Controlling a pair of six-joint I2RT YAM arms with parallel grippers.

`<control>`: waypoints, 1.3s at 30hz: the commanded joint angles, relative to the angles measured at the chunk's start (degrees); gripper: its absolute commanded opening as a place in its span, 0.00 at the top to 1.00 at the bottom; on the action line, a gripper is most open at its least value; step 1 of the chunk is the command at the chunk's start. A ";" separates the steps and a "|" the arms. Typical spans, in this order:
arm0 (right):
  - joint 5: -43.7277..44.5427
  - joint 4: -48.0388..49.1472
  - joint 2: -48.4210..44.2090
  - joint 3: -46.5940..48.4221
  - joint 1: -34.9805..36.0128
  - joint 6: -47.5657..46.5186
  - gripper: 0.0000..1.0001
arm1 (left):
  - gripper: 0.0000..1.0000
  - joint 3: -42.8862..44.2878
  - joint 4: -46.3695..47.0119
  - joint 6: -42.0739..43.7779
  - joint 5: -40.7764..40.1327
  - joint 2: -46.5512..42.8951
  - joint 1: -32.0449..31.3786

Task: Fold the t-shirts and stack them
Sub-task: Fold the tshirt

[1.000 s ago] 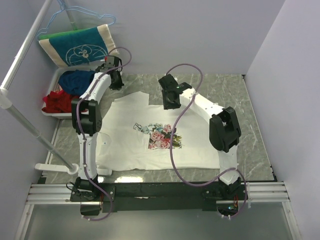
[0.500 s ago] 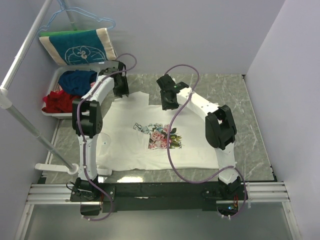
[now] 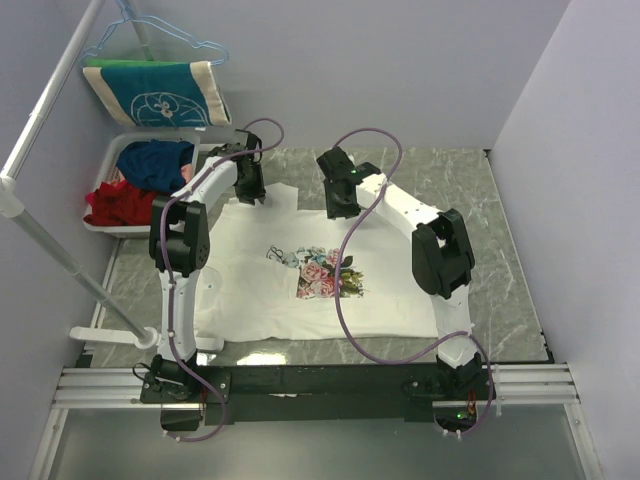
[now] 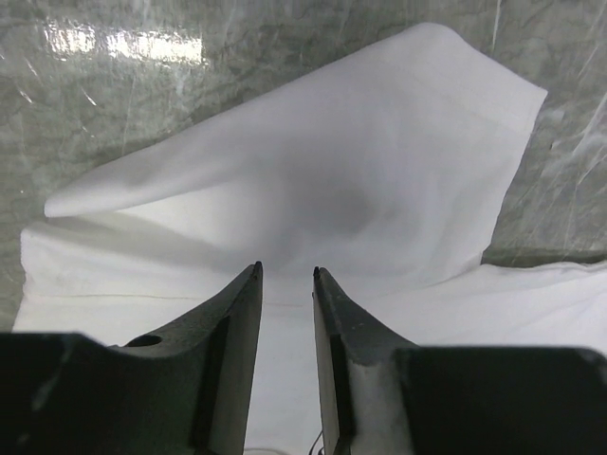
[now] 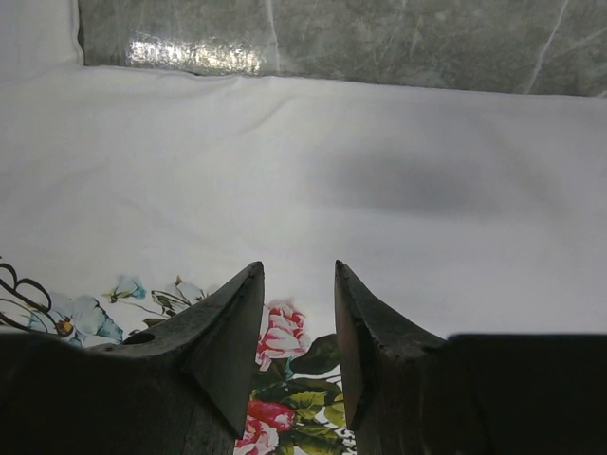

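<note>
A cream-white t-shirt (image 3: 270, 290) lies spread flat on the grey marble table, print side up, with the pink-and-blue flower print (image 3: 325, 275) near its middle. My left gripper (image 3: 250, 187) hovers over the shirt's far left sleeve. In the left wrist view its fingers (image 4: 286, 272) stand a little apart with nothing between them, and the sleeve (image 4: 360, 171) lies rumpled just ahead. My right gripper (image 3: 342, 205) hangs over the shirt's far edge. Seen from the right wrist, it (image 5: 299, 267) is open and empty above plain cloth (image 5: 398, 180), with the flower print (image 5: 285, 346) under it.
A white bin (image 3: 112, 160) of blue and red clothes stands at the table's far left. A teal cloth (image 3: 155, 92) hangs on a hanger above it. A slanted white rack pole (image 3: 45, 125) runs along the left side. Bare marble (image 3: 500, 250) lies right of the shirt.
My left gripper has moved from beside the bin to the right and nearer, over the shirt's sleeve. The right gripper has barely shifted. The shirt lies as before.
</note>
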 commanded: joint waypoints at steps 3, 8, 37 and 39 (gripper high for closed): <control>-0.37 -0.64 0.89 2.48 -0.70 0.12 0.57 | 0.67 3.30 2.55 -0.90 -2.25 2.34 -0.37; -0.37 -0.99 0.98 2.83 -0.70 -0.05 0.57 | 0.68 5.06 2.72 -0.73 -2.43 6.47 -0.89; 1.30 -1.78 0.46 2.13 -0.87 0.56 0.57 | 0.66 -2.85 3.24 -5.65 -14.38 -5.83 -8.28; 1.57 -1.70 0.46 1.95 -0.87 0.48 0.57 | 0.65 -1.53 4.48 -5.64 -13.68 -5.39 -7.58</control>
